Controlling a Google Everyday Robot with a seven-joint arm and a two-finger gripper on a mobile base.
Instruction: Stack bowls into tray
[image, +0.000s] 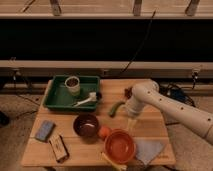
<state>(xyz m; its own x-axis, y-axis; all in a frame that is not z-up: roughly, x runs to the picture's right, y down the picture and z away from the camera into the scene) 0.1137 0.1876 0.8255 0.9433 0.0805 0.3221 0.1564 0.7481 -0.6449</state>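
The bright orange bowl (120, 146) sits near the table's front edge, partly over a yellow banana (114, 162). The dark maroon bowl (86, 125) stands upright to its left, with an orange fruit (104, 132) between them. The dark green tray (52, 98) is at the back left and holds a white cup (73, 85) and a white utensil (86, 101). My gripper (132, 123) points down from the pale arm on the right. It is just behind the orange bowl's far right rim.
A grey-blue cloth (149, 149) lies at the front right beside the orange bowl. A blue sponge (45, 129) and a brown bar (59, 147) lie at the front left. A green vegetable (116, 108) and a small red item (128, 91) lie behind my gripper.
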